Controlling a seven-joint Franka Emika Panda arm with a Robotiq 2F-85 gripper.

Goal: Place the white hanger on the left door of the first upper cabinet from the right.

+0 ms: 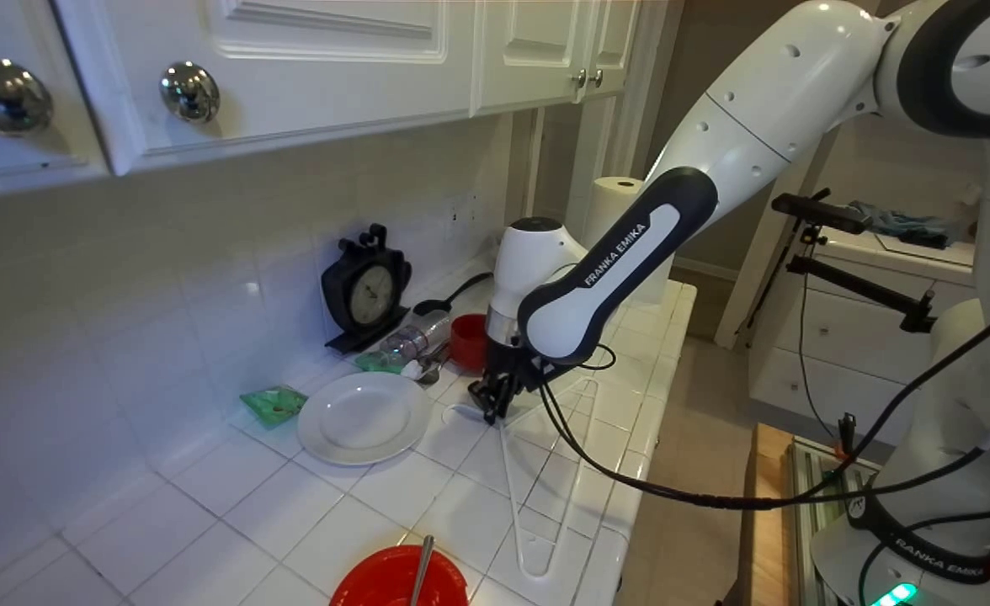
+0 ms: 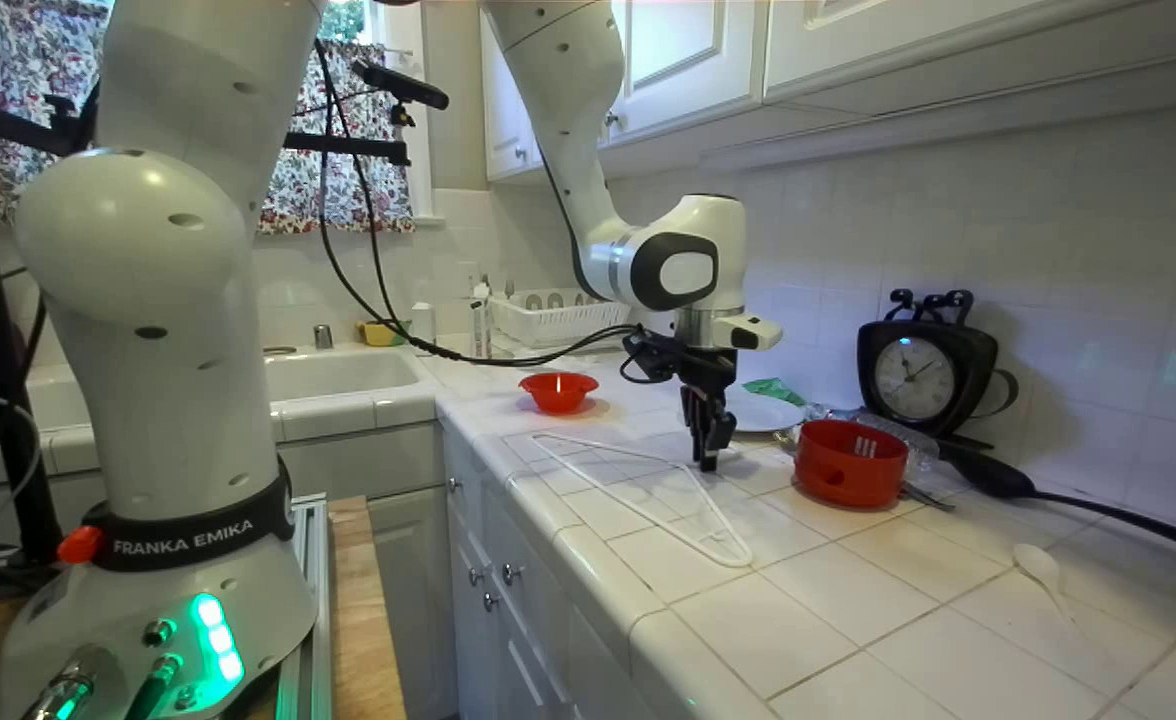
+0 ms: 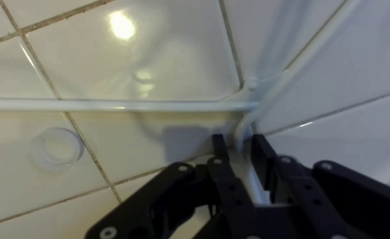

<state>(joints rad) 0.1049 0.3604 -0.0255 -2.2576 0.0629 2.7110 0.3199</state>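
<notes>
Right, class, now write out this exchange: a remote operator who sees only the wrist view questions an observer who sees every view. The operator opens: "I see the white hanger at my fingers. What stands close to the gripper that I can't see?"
Observer: In both exterior views, a red container stands near the gripper.
Operator: The white hanger runs out of my picture. What is near its far corners?
Observer: Near one, but apart from it, is a red bowl.
Operator: And the left door of the first upper cabinet from the right?
Observer: In an exterior view, it shows a small shiny knob near its lower right corner.
</notes>
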